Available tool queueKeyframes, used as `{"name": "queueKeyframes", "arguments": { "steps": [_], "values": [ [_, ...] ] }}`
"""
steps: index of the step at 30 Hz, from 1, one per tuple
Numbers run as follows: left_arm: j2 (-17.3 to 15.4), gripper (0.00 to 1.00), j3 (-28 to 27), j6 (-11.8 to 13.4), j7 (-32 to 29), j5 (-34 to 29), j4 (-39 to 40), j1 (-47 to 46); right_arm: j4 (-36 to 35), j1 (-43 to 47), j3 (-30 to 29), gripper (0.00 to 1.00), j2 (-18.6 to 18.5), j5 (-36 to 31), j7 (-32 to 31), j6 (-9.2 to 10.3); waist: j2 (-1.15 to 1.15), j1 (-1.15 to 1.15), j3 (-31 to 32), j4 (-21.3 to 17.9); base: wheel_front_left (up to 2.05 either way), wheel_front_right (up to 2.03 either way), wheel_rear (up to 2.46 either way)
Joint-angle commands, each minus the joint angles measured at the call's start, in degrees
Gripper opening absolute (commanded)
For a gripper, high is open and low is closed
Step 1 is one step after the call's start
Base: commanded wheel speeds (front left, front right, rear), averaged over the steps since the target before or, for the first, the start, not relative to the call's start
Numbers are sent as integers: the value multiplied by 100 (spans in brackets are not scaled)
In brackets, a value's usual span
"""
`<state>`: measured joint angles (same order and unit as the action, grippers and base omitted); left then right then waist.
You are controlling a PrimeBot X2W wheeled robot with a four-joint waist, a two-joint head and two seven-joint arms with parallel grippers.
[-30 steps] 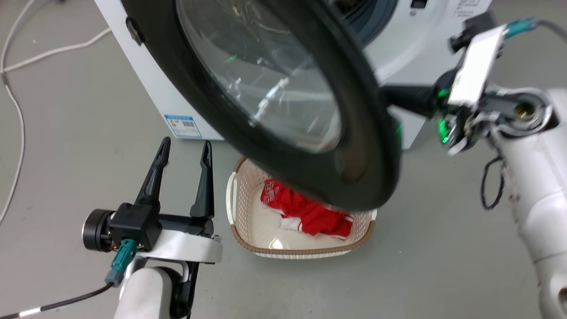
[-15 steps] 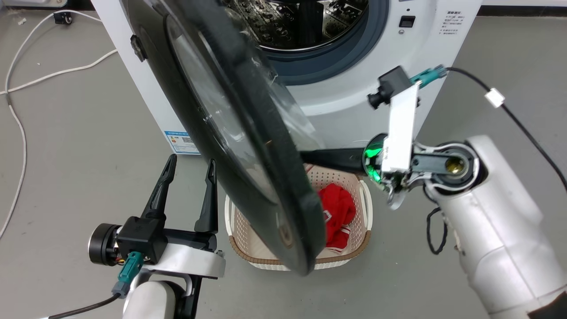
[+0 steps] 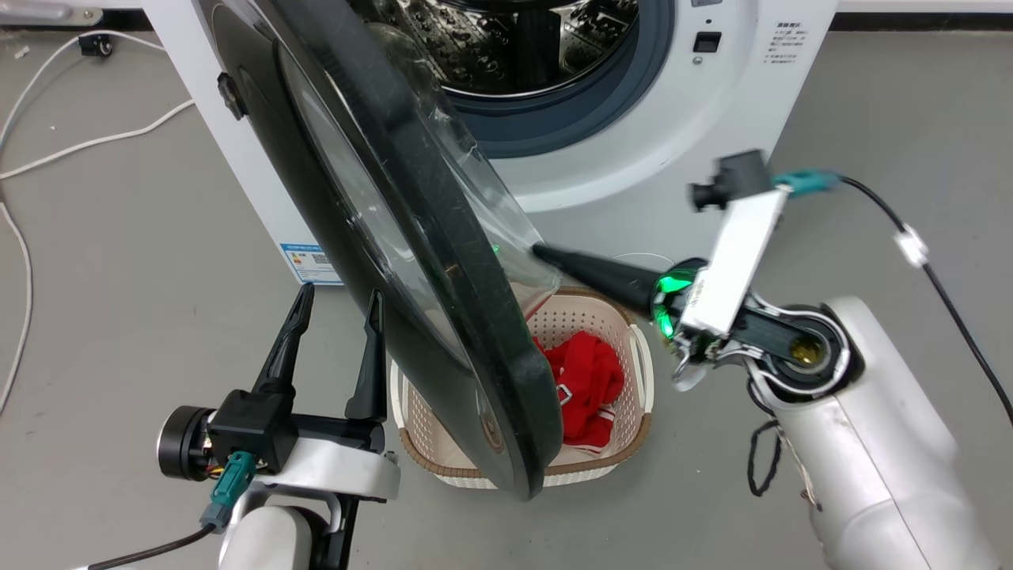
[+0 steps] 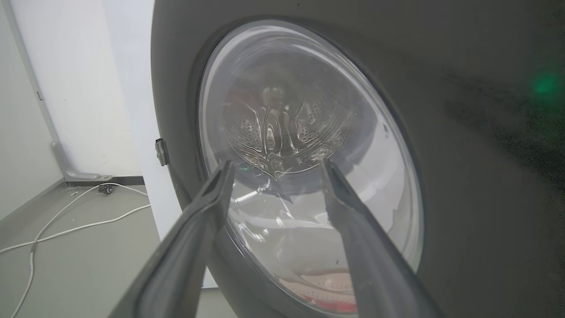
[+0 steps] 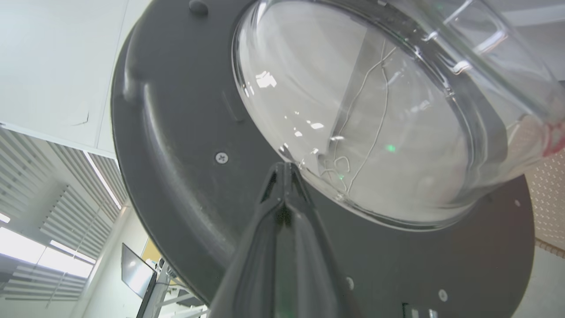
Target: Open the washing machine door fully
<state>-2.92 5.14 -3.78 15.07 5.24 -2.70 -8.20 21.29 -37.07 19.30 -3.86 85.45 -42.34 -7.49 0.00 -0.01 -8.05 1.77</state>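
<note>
The white washing machine [image 3: 633, 158] stands at the top of the head view with its steel drum [image 3: 506, 39] exposed. Its black round door [image 3: 483, 332] hangs swung out on the left hinge, seen almost edge-on. My right gripper [image 3: 542, 252] is shut on nothing, its tip a little way off the door's inner face [image 5: 176, 132] by the glass bowl [image 5: 375, 110]. In the right wrist view that gripper [image 5: 284, 167] points at the bowl's edge. My left gripper [image 3: 340, 293] is open, just outside the door's outer face [image 4: 463, 176], and frames the window in its wrist view [image 4: 276, 164].
A cream laundry basket [image 3: 643, 364] holding a red garment [image 3: 586, 372] sits on the floor under the door's lower edge. White cables [image 3: 79, 146] trail over the grey floor at the left. A blue label [image 3: 310, 261] marks the machine's lower left corner.
The door has swung further out to the left, uncovering the drum. My right wrist has moved and its fingers now angle up-left. The head camera has shifted too. The left gripper is still.
</note>
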Motion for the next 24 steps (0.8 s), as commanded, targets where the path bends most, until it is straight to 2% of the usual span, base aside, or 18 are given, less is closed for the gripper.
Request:
{"name": "queueKeyframes", "arguments": {
  "steps": [1, 7, 12, 13, 15, 19, 20, 24],
  "values": [
    [5, 100, -16, 27, 14, 0, -13, 65, -7, 108, -47, 0, -4, -60, 109, 0, 0, 1, 21, -14, 0, 0, 0],
    [5, 100, -81, 50, 14, 11, -44, 160, -46, 716, -689, 0, -22, -466, 1689, 0, 0, 1, 183, -83, 0, 0, 0],
    [5, 100, -135, 74, 14, 13, -80, 271, -144, 1470, -1165, 0, -76, -516, 2473, 0, 0, 1, 341, -134, 0, 0, 0],
    [5, 100, -169, 68, 14, -6, -108, 357, -233, 1969, -1400, 33, -143, -722, 2984, 0, 0, 1, 420, -151, 0, 0, 0],
    [4, 100, -208, 62, 14, -18, -112, 380, -320, 2246, -1483, 100, -121, -871, 3281, 0, 0, 1, 454, -172, 0, 0, 0],
    [5, 100, -262, 51, 14, -23, -146, 455, -474, 2748, -1485, 100, -202, -1705, 4053, 0, 0, 1, 514, -216, 0, 0, 0],
    [4, 100, -286, 54, 14, -9, -161, 483, -543, 2989, -1454, 100, -247, -2599, 4589, 0, 0, 1, 572, -247, 0, 0, 0],
    [4, 100, -309, 68, 14, -6, -161, 535, -561, 3130, -1674, 100, -187, -4109, 5232, 0, 0, 1, 611, -270, 0, 0, 0]
  ]
}}
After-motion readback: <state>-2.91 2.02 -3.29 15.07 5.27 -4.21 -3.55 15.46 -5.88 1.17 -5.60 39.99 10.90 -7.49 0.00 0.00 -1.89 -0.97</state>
